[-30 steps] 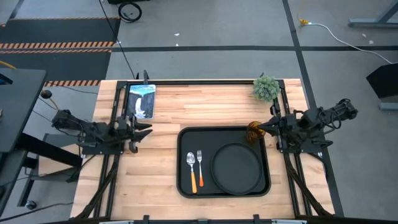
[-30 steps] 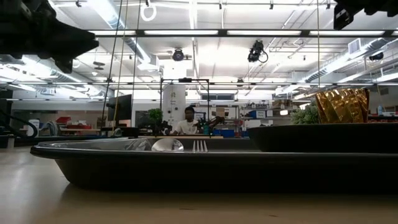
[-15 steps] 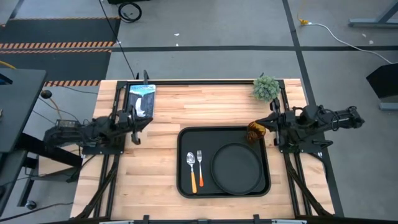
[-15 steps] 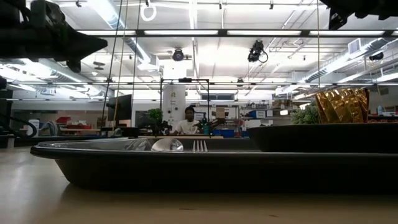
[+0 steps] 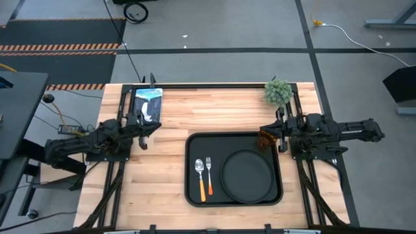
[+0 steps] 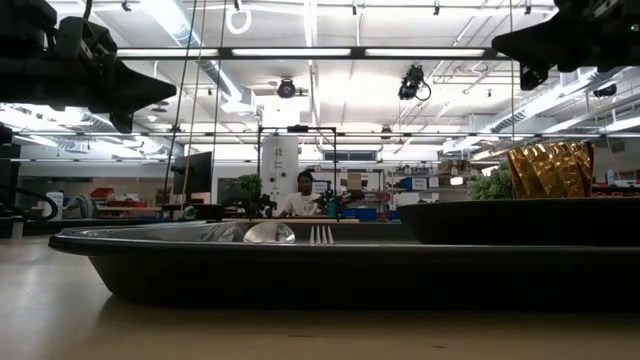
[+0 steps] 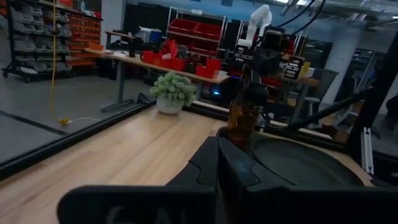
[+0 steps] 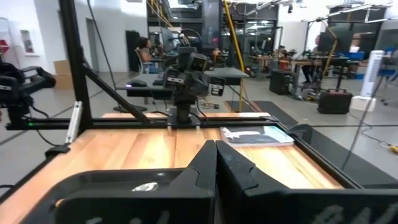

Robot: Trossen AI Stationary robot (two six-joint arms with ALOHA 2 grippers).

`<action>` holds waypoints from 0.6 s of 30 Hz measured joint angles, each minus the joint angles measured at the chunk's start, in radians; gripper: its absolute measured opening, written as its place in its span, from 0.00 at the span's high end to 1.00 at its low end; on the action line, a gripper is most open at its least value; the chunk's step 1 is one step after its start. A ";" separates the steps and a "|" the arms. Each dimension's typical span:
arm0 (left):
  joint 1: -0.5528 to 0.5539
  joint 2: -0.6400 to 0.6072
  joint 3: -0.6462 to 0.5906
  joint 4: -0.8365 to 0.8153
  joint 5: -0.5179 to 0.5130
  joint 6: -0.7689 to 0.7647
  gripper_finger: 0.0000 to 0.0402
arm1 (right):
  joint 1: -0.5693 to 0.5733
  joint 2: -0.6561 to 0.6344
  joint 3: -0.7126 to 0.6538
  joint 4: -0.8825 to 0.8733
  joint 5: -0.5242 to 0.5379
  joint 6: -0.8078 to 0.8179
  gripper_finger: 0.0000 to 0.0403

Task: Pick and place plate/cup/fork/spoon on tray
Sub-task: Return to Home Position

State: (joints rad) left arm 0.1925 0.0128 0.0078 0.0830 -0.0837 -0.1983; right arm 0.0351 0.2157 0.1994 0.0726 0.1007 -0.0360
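Note:
The black tray (image 5: 192,144) lies on the wooden table. The round black plate (image 5: 247,175) lies in its right half. The spoon (image 5: 200,170) and the fork (image 5: 209,169) lie side by side in its left half, orange handles toward the near edge. The amber cup (image 5: 266,138) stands upright in the tray's far right corner and also shows in the low view (image 6: 548,168). My right gripper (image 5: 262,132) is shut and empty, hovering high above the cup (image 6: 500,45). My left gripper (image 5: 153,127) is shut and empty, raised left of the tray (image 6: 165,92).
A small green potted plant (image 5: 278,91) stands at the table's far right corner. A blue and white book (image 5: 147,104) lies at the far left. Bare wood lies between the book, the plant and the tray. People sit in the room beyond (image 6: 303,195).
Both arms have drawn back and flattened out toward their own sides of the table. My left gripper has gone a little toward the far edge. In the low view both grippers have come down somewhat. The cup, plate, fork and spoon have stayed where they were.

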 joint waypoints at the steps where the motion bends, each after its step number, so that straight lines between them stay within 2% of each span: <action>1: 0.000 0.000 0.000 0.000 0.000 -0.001 0.99 | -0.003 0.000 0.000 0.002 -0.010 0.006 0.98; 10: -0.001 0.000 0.000 -0.003 -0.005 -0.001 0.99 | -0.006 0.000 0.000 0.002 -0.022 0.011 0.98; 18: -0.105 0.001 0.000 -0.023 -0.113 0.008 0.99 | -0.006 0.000 -0.002 0.002 -0.022 0.039 0.98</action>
State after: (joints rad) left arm 0.0875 0.0139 0.0074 0.0602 -0.1966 -0.1900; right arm 0.0292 0.2157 0.1972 0.0741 0.0788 0.0025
